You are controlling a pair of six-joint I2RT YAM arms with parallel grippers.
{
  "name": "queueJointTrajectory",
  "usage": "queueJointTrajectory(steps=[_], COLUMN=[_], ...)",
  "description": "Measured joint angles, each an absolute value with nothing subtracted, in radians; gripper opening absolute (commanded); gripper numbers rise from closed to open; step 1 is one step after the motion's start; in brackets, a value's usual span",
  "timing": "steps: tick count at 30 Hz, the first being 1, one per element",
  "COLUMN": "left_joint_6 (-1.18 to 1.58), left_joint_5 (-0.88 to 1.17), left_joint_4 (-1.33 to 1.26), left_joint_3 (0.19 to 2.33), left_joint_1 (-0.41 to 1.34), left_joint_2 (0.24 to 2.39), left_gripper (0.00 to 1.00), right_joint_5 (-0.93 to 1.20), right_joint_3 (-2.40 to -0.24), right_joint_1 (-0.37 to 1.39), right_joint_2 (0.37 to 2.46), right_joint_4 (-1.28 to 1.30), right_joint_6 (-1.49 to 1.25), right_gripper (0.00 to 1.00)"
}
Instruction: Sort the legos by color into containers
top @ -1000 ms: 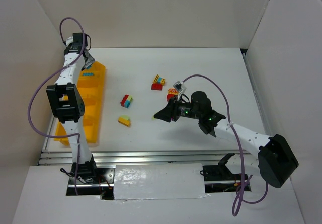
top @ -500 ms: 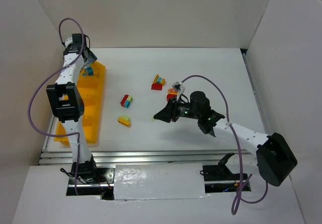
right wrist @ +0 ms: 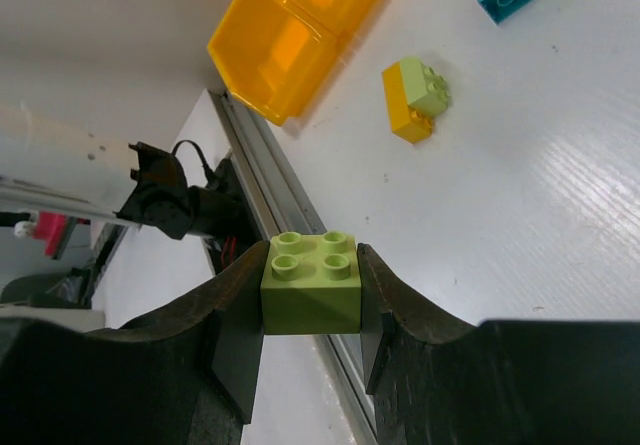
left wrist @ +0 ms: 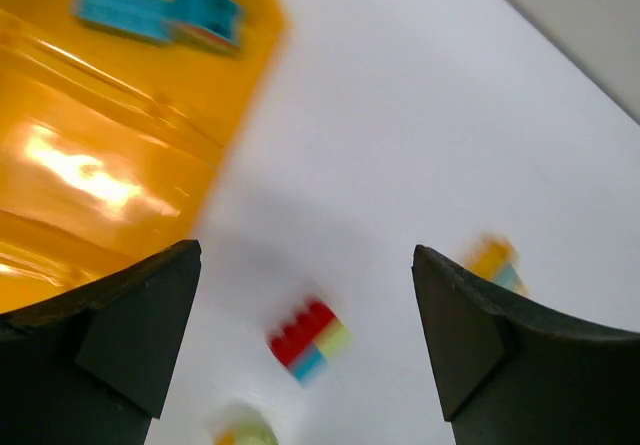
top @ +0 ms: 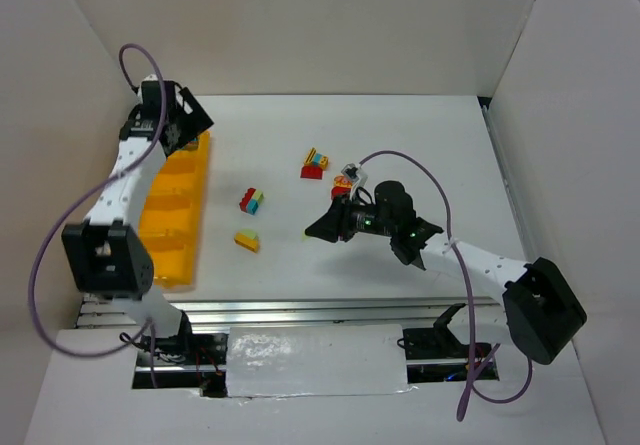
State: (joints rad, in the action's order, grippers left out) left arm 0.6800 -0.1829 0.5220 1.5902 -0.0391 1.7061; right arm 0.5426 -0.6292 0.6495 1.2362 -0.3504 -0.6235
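The yellow-orange tray [top: 170, 215] of containers lies along the table's left side. My left gripper [top: 186, 121] hovers open over its far end with nothing between its fingers [left wrist: 130, 325]. Teal legos [left wrist: 160, 10] lie in the tray's [left wrist: 90, 165] far compartment. My right gripper [top: 320, 230] hangs mid-table, shut on a pale green brick [right wrist: 311, 283]. Loose on the table are a red-yellow-teal clump [top: 251, 201] [left wrist: 308, 341], a yellow-and-green pair [top: 246, 239] [right wrist: 415, 98], another mixed clump [top: 316, 163] and a red-yellow piece [top: 343, 185] by the right wrist.
White walls close in the table on the left, back and right. A metal rail [right wrist: 300, 215] runs along the near edge, by the tray's [right wrist: 290, 35] near end. The left wrist view is blurred by motion.
My left gripper has opened over the tray's far compartment and swung a little right, and that arm's elbow has dropped toward the near edge. The right arm holds still with its brick.
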Motion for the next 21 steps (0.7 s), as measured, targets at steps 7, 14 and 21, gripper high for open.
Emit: queueJointTrajectory(steps=[7,14,21], left_joint_6=[0.659,0.59,0.524], left_joint_5=[0.176,0.377,0.078], left_joint_4=[0.314,0.413,0.593], left_joint_3=[1.258,1.094,1.184], left_joint_1=[0.166,0.173,0.175], left_joint_2=[1.204,1.068,0.828], left_gripper=[0.98,1.0,1.0], right_joint_5=[0.598,0.545,0.293], right_joint_3=[-0.629,-0.691,-0.924], right_joint_1=[0.614,0.609,0.651], right_joint_2=[1.243,1.264,1.521], right_joint_4=[-0.392,-0.367,-0.35], right_joint_6=[-0.692,-0.738,-0.925], right_gripper=[0.0,0.0,0.0])
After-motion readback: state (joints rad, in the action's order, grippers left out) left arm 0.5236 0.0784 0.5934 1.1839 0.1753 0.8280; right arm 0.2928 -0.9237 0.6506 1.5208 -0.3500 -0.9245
